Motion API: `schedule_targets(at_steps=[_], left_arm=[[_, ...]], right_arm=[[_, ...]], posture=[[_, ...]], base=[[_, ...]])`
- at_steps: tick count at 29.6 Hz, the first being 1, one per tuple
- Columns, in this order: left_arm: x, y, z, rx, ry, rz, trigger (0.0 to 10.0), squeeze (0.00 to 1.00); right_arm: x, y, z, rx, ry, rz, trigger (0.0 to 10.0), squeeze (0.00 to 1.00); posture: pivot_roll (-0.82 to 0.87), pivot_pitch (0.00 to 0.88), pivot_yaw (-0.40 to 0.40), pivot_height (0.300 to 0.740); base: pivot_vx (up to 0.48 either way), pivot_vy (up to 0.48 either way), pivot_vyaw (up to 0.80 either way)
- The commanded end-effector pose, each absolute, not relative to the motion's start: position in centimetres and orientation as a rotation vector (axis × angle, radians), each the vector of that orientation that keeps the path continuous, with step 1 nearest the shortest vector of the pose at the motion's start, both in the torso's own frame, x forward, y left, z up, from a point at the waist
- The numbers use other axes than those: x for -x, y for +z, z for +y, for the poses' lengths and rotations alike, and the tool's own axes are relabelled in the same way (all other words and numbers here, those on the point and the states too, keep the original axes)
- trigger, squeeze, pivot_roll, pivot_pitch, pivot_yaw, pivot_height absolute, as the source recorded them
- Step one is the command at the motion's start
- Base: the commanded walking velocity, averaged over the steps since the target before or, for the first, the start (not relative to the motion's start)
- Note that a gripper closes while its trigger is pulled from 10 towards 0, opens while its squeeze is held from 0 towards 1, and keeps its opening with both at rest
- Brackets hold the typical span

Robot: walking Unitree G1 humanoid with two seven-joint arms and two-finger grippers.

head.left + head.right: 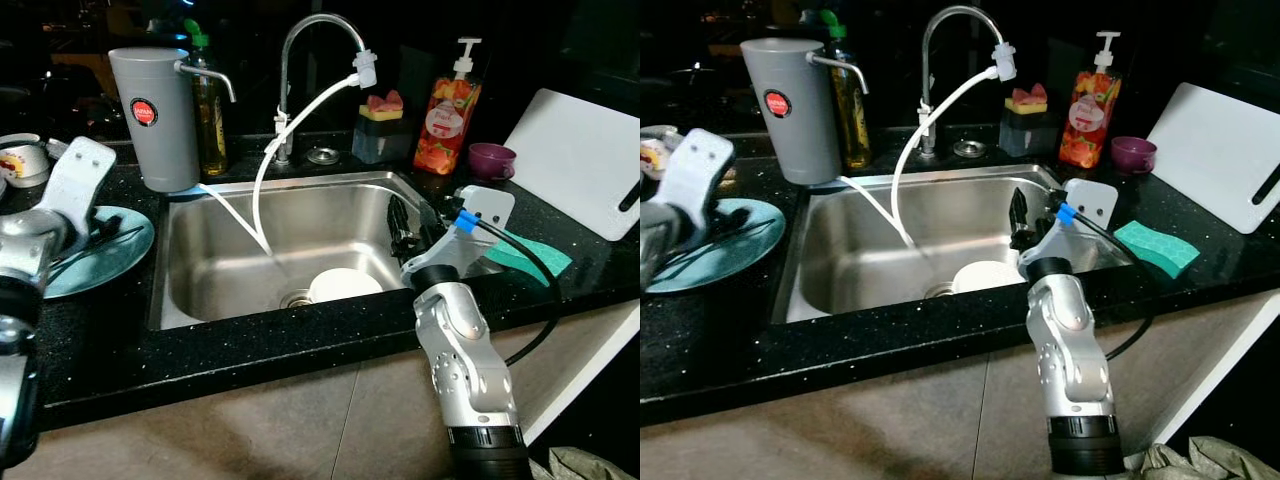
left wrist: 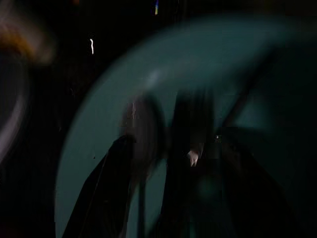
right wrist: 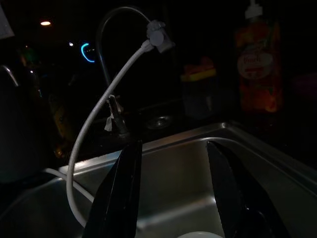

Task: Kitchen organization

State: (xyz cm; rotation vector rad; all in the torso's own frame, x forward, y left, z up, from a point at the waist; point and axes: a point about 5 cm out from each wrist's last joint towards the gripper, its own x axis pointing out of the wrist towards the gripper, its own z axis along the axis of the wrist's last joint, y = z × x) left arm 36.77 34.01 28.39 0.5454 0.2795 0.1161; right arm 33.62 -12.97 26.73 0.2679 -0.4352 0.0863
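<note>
From the head views, your right gripper (image 1: 1018, 222) hangs over the sink (image 1: 190, 300), above the white bowl (image 1: 345, 284). Its wrist view shows fingers wide apart, holding nothing. Careful: the white hose (image 3: 99, 129) could snag. The left wrist view shows your left gripper (image 2: 173, 148) low over the teal plate (image 1: 110, 255); too blurry to tell its fingers.

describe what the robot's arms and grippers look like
Both arms are jointed silver metal. The right arm ends below in a black ribbed collar and carries a white bracket with a blue clip and a black cable. The right gripper has two long black fingers; the left arm has a matching white bracket.
</note>
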Motion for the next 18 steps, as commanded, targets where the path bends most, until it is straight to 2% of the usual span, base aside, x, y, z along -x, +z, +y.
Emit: schedule_targets(at_steps=[1,3,5,9,14,15,16,17,18], left_arm=[[-36.3,28.7,34.4,-0.535,0.111,0.294,10.0,0.0],[-34.7,29.0,35.7,-0.501,0.068,0.312,10.0,0.0],[-34.3,29.0,36.1,-0.49,0.059,0.322,10.0,0.0],[-33.9,28.5,36.9,-0.411,0.052,0.346,10.0,0.0],[-33.9,28.3,37.0,-0.393,0.053,0.352,10.0,0.0],[-33.9,28.1,37.1,-0.372,0.058,0.356,5.3,0.0],[-34.0,27.9,37.0,-0.361,0.055,0.361,3.2,0.0],[-34.0,27.9,37.0,-0.361,0.055,0.361,3.2,0.0],[-34.0,27.7,36.9,-0.354,0.048,0.365,1.1,0.0]], right_arm=[[-33.4,26.5,-13.0,-0.268,0.083,-0.426,10.0,0.0],[-33.3,26.4,-13.1,-0.269,0.077,-0.424,10.0,0.0],[-33.3,26.3,-13.1,-0.27,0.076,-0.421,10.0,0.0],[-33.5,26.2,-12.8,-0.271,0.093,-0.414,10.0,0.0],[-33.6,26.3,-12.7,-0.272,0.099,-0.413,10.0,0.0],[-33.7,26.4,-12.5,-0.273,0.107,-0.414,10.0,0.0],[-33.8,26.6,-12.4,-0.273,0.111,-0.417,10.0,0.0],[-33.8,26.6,-12.4,-0.273,0.111,-0.417,10.0,0.0],[-33.8,26.6,-12.4,-0.273,0.113,-0.418,10.0,0.0]], posture=[[0.17,0.126,-0.02,0.74],[0.17,0.128,-0.022,0.74],[0.17,0.128,-0.022,0.74],[0.2,0.128,-0.047,0.74],[0.2,0.128,-0.047,0.74],[0.2,0.128,-0.047,0.74],[0.2,0.128,-0.047,0.74],[0.2,0.128,-0.047,0.74],[0.19,0.124,-0.054,0.74]], base=[[0.0,0.0,0.0],[0.0,0.0,0.0],[0.0,0.0,0.0],[0.0,0.0,0.0],[0.0,0.0,0.0],[0.0,0.0,0.0],[0.0,0.0,0.0],[0.0,0.0,0.0],[0.0,0.0,0.0]])
